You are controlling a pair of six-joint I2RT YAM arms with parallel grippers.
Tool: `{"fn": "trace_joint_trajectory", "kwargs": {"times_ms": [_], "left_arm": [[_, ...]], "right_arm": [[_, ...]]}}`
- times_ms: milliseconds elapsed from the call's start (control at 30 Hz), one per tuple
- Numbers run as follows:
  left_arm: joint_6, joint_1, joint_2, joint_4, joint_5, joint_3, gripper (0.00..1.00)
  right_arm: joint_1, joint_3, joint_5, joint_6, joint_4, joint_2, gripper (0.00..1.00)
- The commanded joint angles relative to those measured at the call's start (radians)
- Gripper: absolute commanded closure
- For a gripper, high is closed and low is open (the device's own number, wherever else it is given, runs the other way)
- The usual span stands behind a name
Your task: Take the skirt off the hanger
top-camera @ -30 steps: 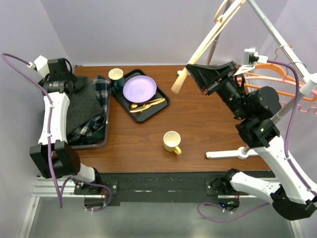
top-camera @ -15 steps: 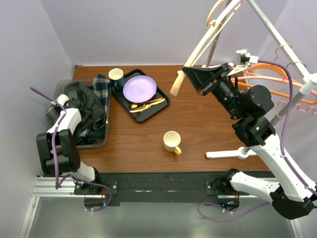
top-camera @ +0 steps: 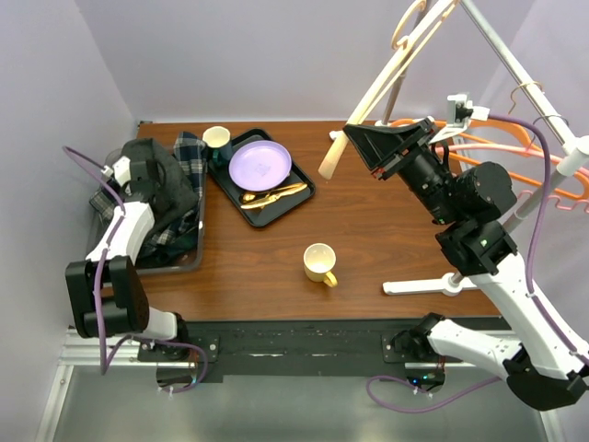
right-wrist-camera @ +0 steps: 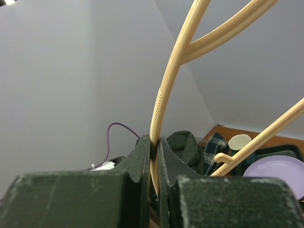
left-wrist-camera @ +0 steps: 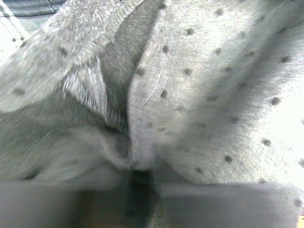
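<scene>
The skirt (top-camera: 164,191), dark fabric with small dots, lies bunched in the grey bin (top-camera: 190,263) at the table's left. My left gripper (top-camera: 145,175) sits down on it. In the left wrist view a fold of the skirt (left-wrist-camera: 199,85) is gathered between the left gripper's (left-wrist-camera: 140,173) closed jaws. The cream hanger (top-camera: 385,85) is bare and held up over the table's right half. My right gripper (top-camera: 353,138) is shut on its lower arm. The right wrist view shows the hanger (right-wrist-camera: 162,97) pinched in the right gripper (right-wrist-camera: 154,140), with the skirt (right-wrist-camera: 185,142) far behind.
A plaid cloth (top-camera: 189,155) shares the bin. A black tray (top-camera: 300,197) holds a purple plate (top-camera: 259,164) and gold cutlery, beside a dark cup (top-camera: 216,140). A yellow mug (top-camera: 319,262) stands mid-table. The rack (top-camera: 433,285) with orange hangers (top-camera: 515,147) rises at the right.
My left arm came down from above the bin onto the skirt and its jaws closed on the fabric, bunching it. The right arm shifted only slightly with the hanger.
</scene>
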Motion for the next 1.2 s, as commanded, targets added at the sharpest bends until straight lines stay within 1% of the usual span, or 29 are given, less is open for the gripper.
{"fn": "trace_joint_trajectory", "kwargs": {"times_ms": [0, 33, 67, 100, 133, 233, 333, 367, 433, 467, 500, 533, 567, 600, 633, 667, 700, 733, 767, 800, 833, 900, 967, 1067, 1167], "left_arm": [[-0.018, -0.017, -0.093, -0.018, 0.012, 0.070, 1.00], [-0.008, -0.019, -0.109, -0.017, 0.024, 0.076, 0.96], [0.025, -0.017, -0.123, 0.000, 0.047, 0.087, 0.85], [0.044, -0.027, -0.162, 0.014, 0.058, 0.088, 0.69], [0.067, -0.030, -0.184, 0.034, 0.071, 0.085, 0.47], [0.137, -0.033, -0.254, 0.106, 0.128, 0.085, 0.28], [0.185, -0.033, -0.264, 0.140, 0.209, 0.131, 0.20], [0.200, -0.033, -0.255, 0.150, 0.255, 0.174, 0.20], [0.213, -0.033, -0.210, 0.175, 0.298, 0.211, 0.25], [0.228, -0.033, -0.189, 0.205, 0.320, 0.246, 0.25], [0.239, -0.033, -0.138, 0.215, 0.320, 0.265, 0.25], [0.246, -0.031, -0.108, 0.218, 0.311, 0.286, 0.29], [0.249, -0.025, -0.075, 0.216, 0.282, 0.335, 0.30], [0.245, -0.014, -0.008, 0.212, 0.276, 0.357, 0.34], [0.234, -0.004, 0.029, 0.203, 0.272, 0.401, 0.36], [0.220, 0.015, 0.101, 0.177, 0.269, 0.423, 0.38], [0.220, 0.021, 0.136, 0.161, 0.266, 0.440, 0.43], [0.223, 0.024, 0.168, 0.137, 0.244, 0.453, 0.46], [0.222, 0.024, 0.220, 0.128, 0.231, 0.446, 0.49], [0.214, 0.024, 0.244, 0.121, 0.220, 0.406, 0.55], [0.185, 0.022, 0.264, 0.120, 0.193, 0.377, 0.57], [0.157, 0.024, 0.320, 0.137, 0.171, 0.290, 0.59], [0.125, 0.022, 0.377, 0.153, 0.162, 0.260, 0.61], [0.096, 0.022, 0.446, 0.131, 0.157, 0.277, 0.64], [0.088, 0.022, 0.472, 0.101, 0.162, 0.317, 0.66]], "right_arm": [[0.001, 0.007, 0.012, -0.008, 0.035, -0.026, 1.00], [0.001, 0.007, 0.012, -0.006, 0.035, -0.028, 1.00], [0.001, 0.007, 0.012, -0.008, 0.037, -0.029, 1.00], [0.001, 0.007, 0.015, -0.006, 0.037, -0.035, 1.00], [0.001, 0.005, 0.016, -0.005, 0.041, -0.035, 1.00], [0.001, 0.001, 0.013, 0.001, 0.048, -0.044, 1.00], [0.001, -0.002, 0.001, 0.014, 0.049, -0.040, 1.00], [0.001, -0.001, -0.005, 0.017, 0.049, -0.038, 1.00], [0.001, 0.002, -0.011, 0.015, 0.048, -0.035, 1.00], [0.001, 0.001, -0.011, 0.015, 0.048, -0.034, 1.00], [0.001, -0.001, -0.011, 0.017, 0.048, -0.031, 1.00], [0.001, -0.001, -0.013, 0.017, 0.049, -0.029, 1.00], [0.001, -0.001, -0.014, 0.017, 0.049, -0.026, 1.00], [0.001, -0.001, -0.013, 0.018, 0.049, -0.025, 1.00], [0.001, -0.001, -0.011, 0.015, 0.051, -0.020, 1.00], [0.001, 0.001, -0.013, 0.009, 0.051, -0.017, 1.00], [0.001, 0.002, -0.013, 0.003, 0.048, -0.017, 1.00], [0.001, 0.001, -0.011, -0.003, 0.045, -0.014, 1.00], [0.001, -0.002, -0.008, -0.012, 0.043, -0.011, 1.00], [0.001, -0.004, -0.005, -0.018, 0.043, -0.009, 1.00], [0.003, -0.010, 0.002, -0.023, 0.042, -0.006, 1.00], [0.001, -0.007, 0.006, -0.028, 0.037, 0.006, 1.00], [0.001, -0.002, -0.005, -0.029, 0.035, 0.014, 1.00], [0.001, 0.004, -0.002, -0.028, 0.035, 0.011, 1.00], [0.001, 0.004, 0.022, -0.050, 0.035, 0.009, 1.00]]}}
